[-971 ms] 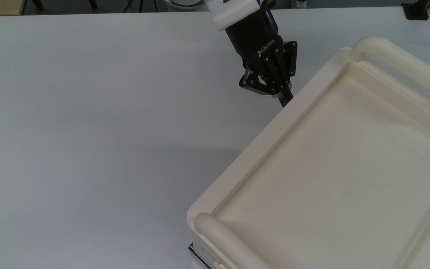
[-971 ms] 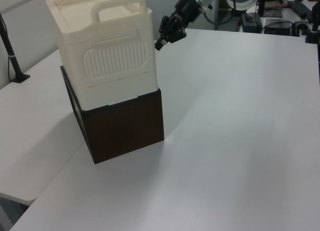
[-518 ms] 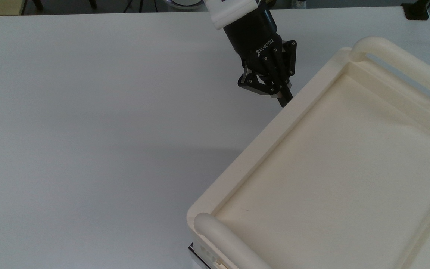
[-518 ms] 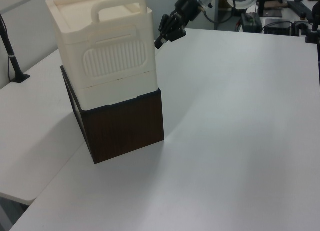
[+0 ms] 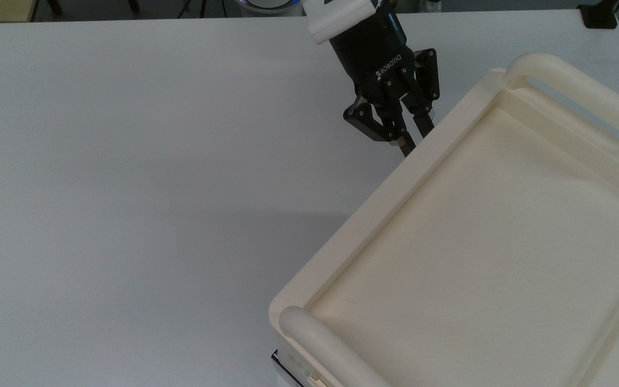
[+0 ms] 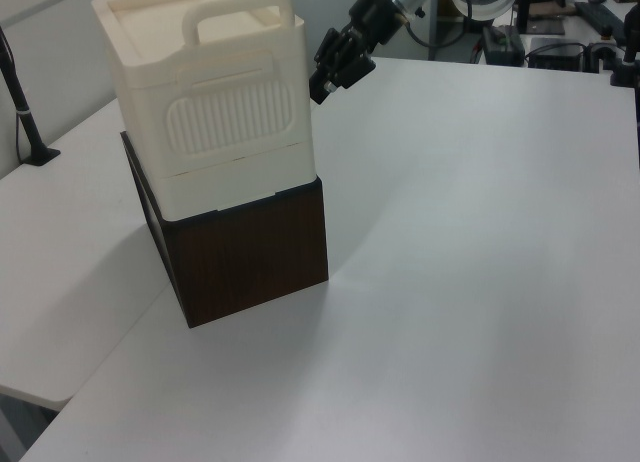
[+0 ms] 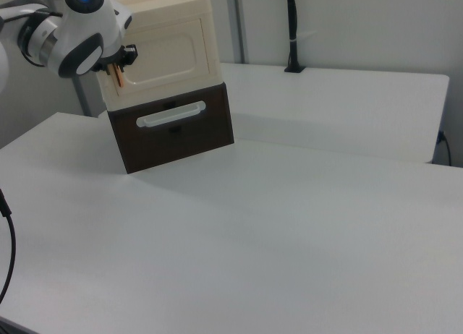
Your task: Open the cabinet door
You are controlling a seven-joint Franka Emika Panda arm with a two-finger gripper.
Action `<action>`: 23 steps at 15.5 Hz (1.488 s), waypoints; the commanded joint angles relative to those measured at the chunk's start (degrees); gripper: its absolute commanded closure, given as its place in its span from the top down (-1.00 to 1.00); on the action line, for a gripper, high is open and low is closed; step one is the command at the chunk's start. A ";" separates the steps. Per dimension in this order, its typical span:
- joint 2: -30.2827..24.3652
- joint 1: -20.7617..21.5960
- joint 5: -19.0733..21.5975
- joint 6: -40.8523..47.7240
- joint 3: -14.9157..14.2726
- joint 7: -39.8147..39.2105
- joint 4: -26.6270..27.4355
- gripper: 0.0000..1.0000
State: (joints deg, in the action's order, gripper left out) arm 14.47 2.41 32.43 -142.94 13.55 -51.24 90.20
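While my gripper [image 5: 416,141] hangs with fingers parted at the cream cabinet's [image 6: 205,132] upper corner, the cabinet door [image 7: 163,57] sits flat against the cabinet side, its copper handle [image 7: 116,75] just beside my fingertips, above the white worktop [image 5: 153,161].

In the top view we lose the end effector's [image 5: 416,134] fingertips behind the cabinet's [image 5: 481,252] upper rim, so contact with anything below stays unknown to us. The top view's right and bottom edges cut the cabinet off. In the right view the arm's white housing [image 7: 79,30] covers the cabinet door's [image 7: 163,56] free edge, and the copper handle [image 7: 116,75] is too small for us to judge.
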 commanded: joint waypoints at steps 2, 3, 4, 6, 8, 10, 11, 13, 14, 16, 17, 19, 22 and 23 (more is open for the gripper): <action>0.91 -0.04 0.97 -2.33 0.51 0.79 -0.20 -0.40; 1.43 0.05 0.97 -3.65 0.51 0.79 -0.12 -0.40; 1.87 0.14 0.97 -4.79 0.69 0.79 -0.11 -0.40; 2.05 -0.04 0.79 -5.33 1.48 0.71 -0.11 -0.54; 2.05 -0.04 0.79 -5.33 1.48 0.62 -0.11 -0.77; 1.96 -0.04 0.79 -5.33 1.57 0.53 -0.11 -0.97; 1.96 -0.04 0.71 -5.33 1.57 0.44 -0.11 -1.00; 1.70 -0.13 0.70 -5.24 1.57 0.44 -0.11 -1.00; 1.44 -0.13 0.62 -5.24 1.57 0.35 -0.03 -1.00; 0.74 -0.21 0.53 -4.98 1.57 0.27 0.41 -1.00; 0.21 -0.39 0.53 -4.72 1.57 0.44 0.50 -1.00; -0.93 -1.18 0.53 -4.54 1.57 0.35 1.64 -1.00; -2.69 -2.32 0.53 -2.70 1.57 0.27 3.31 -1.00; -3.48 -2.93 0.53 -1.30 1.57 0.18 3.49 -0.99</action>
State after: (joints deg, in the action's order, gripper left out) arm 15.52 2.14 32.43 -146.55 14.64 -50.93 90.94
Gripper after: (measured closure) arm 0.863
